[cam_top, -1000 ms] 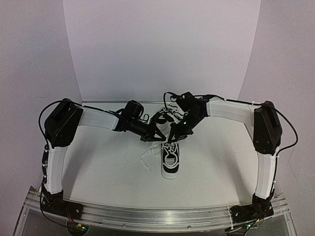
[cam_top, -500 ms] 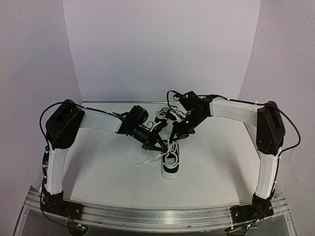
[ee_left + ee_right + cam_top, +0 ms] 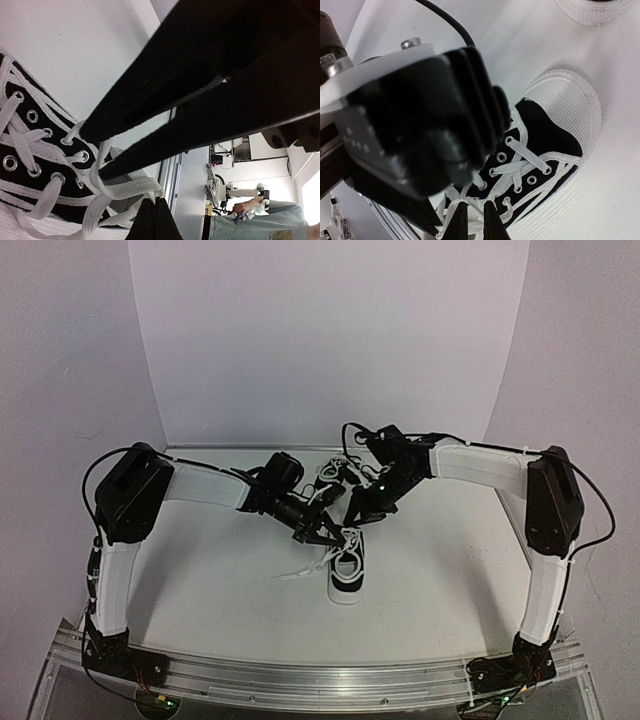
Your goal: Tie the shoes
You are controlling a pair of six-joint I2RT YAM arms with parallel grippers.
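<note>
Black sneaker (image 3: 348,574), white sole, mid-counter (image 3: 455,570), white laces (image 3: 528,155) loose through metal eyelets; left gripper (image 3: 328,539) jaws pinch a strand by the top eyelets, right gripper (image 3: 357,523) jaws are open around another alongside.

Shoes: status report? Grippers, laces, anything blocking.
Left gripper jaws nearly closed at laces, grip unconfirmed. Right gripper partly open at laces. Near shoe untied. Far shoe behind, nothing blocking.

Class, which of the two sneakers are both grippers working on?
The nearer sneaker: the left gripper and right gripper meet over its laces. The other sneaker sits farther back, behind them.
</note>
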